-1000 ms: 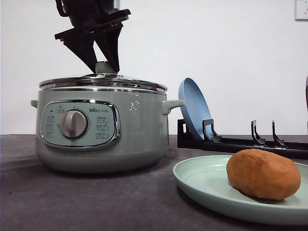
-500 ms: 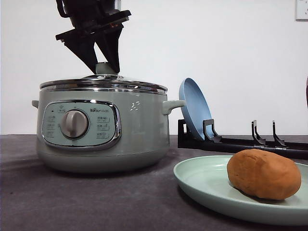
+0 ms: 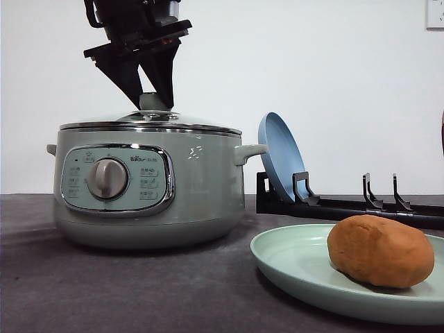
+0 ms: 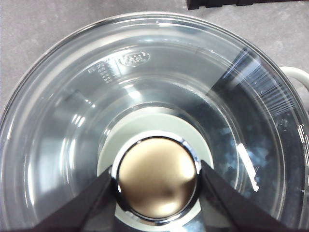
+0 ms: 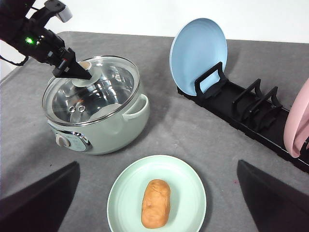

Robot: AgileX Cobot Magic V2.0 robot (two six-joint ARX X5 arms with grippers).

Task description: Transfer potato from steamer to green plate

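Observation:
The potato lies on the green plate at the front right. To its left stands the steamer, with its glass lid lying level on the rim. My left gripper points down over the lid, shut on the lid's knob, a finger touching each side. High above the plate, my right gripper is open, fingers wide apart with nothing between them.
A black dish rack runs along the back right. A blue plate stands upright in its near-steamer end and a pink plate in the other. Grey tabletop surrounds the steamer.
The lid, tilted a second ago, has come down level onto the steamer's rim with my left gripper still on its knob. The steamer stayed in place. Potato and plate are unmoved.

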